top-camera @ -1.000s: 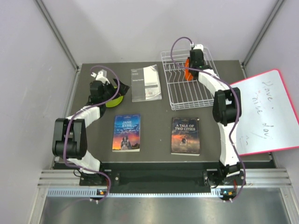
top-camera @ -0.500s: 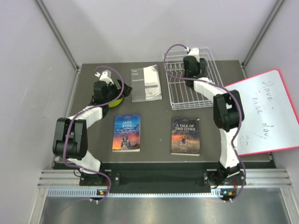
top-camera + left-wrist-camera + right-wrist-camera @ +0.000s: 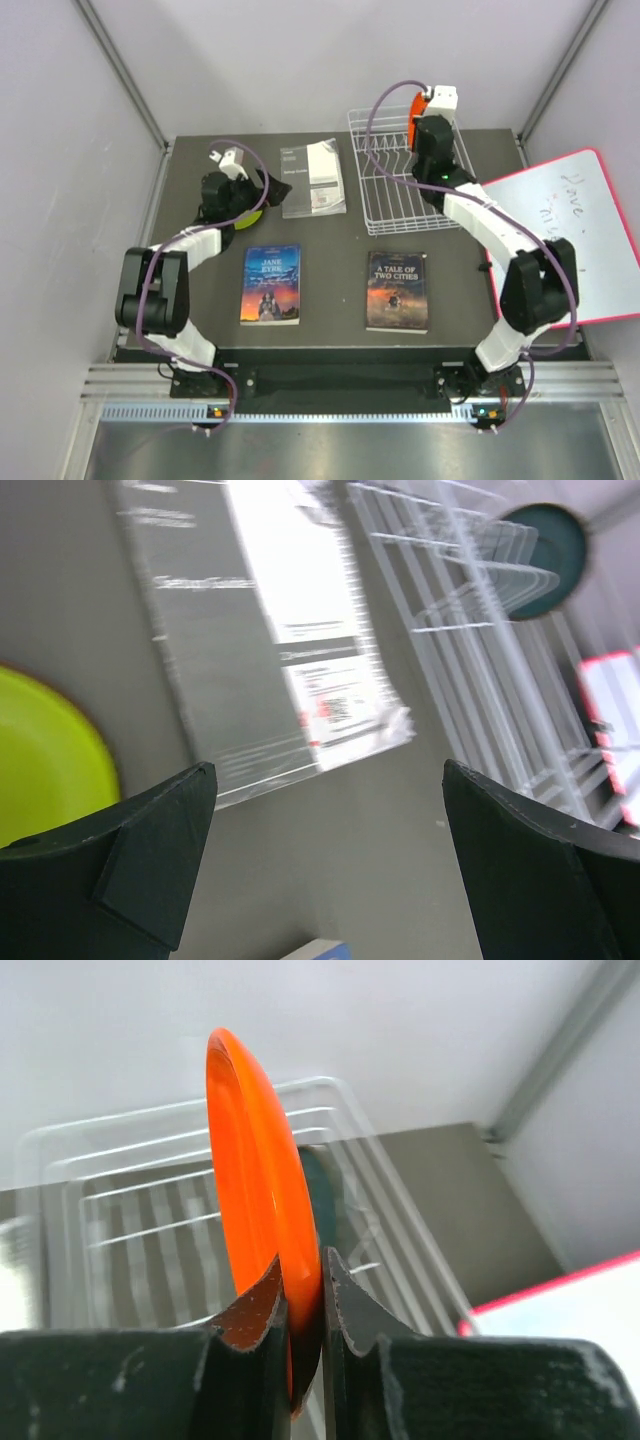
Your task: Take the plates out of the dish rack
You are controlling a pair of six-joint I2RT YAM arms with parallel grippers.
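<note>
My right gripper [image 3: 424, 112] is shut on the rim of the orange plate [image 3: 412, 103] and holds it on edge above the back of the white wire dish rack [image 3: 405, 190]. In the right wrist view the orange plate [image 3: 250, 1160] stands upright between my fingers [image 3: 262, 1305], with the dark teal-grey plate [image 3: 318, 1195] behind it in the rack [image 3: 140, 1220]. My left gripper [image 3: 256, 186] is open and empty beside the lime green plate [image 3: 248, 213], which lies flat on the table. The left wrist view shows that plate [image 3: 40, 760], the rack [image 3: 470, 610] and the teal-grey plate [image 3: 545, 545]. I see no red plate.
A white booklet [image 3: 313, 177] lies between the green plate and the rack. Two books [image 3: 271, 284] [image 3: 397, 291] lie nearer the arms. The red-framed whiteboard [image 3: 575, 235] leans at the right, close to the rack. Walls enclose the table.
My right gripper has lifted the orange plate up out of the rack and toward its back right. My left gripper has shifted slightly right, away from the green plate.
</note>
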